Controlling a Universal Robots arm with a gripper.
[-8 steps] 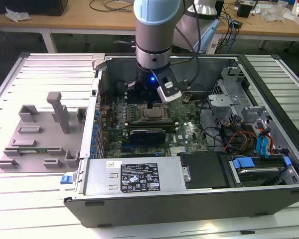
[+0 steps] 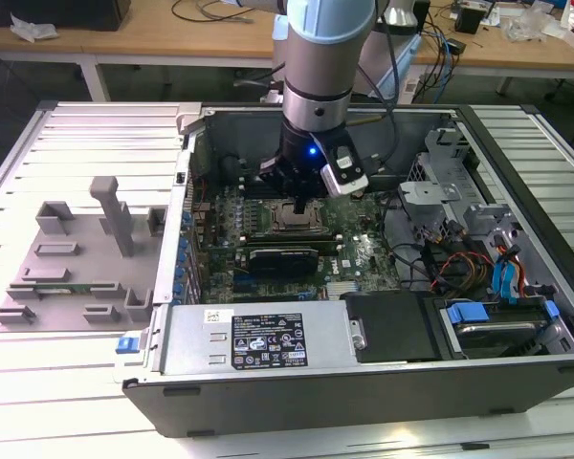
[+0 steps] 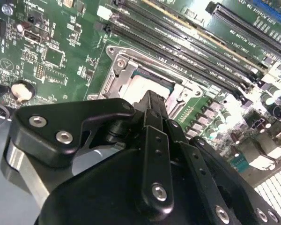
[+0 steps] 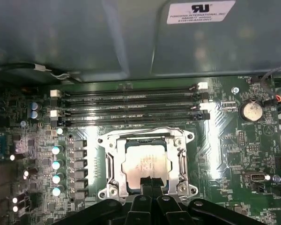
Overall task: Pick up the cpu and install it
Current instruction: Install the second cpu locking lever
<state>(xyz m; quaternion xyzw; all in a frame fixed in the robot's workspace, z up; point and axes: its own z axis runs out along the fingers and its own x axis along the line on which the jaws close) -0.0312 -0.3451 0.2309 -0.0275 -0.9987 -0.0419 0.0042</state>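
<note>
The cpu (image 4: 145,160), a square chip with a shiny silver top, lies flat inside the metal socket frame (image 4: 113,161) on the green motherboard. My gripper (image 4: 150,181) hangs just above the chip's edge, its two black fingers pressed together with nothing between them. In the second wrist view the fingertips (image 3: 152,101) end over the cpu (image 3: 141,86), hiding part of it. In the exterior view the gripper (image 2: 298,204) reaches down into the open computer case, directly over the cpu (image 2: 293,223).
Memory slots (image 4: 131,105) run beside the socket, and the case wall (image 4: 84,37) rises behind them. A grey moulded holder (image 2: 77,258) sits on the slatted table at the exterior view's left. The power supply (image 2: 258,339), drive bay (image 2: 488,325) and cables (image 2: 450,258) crowd the case.
</note>
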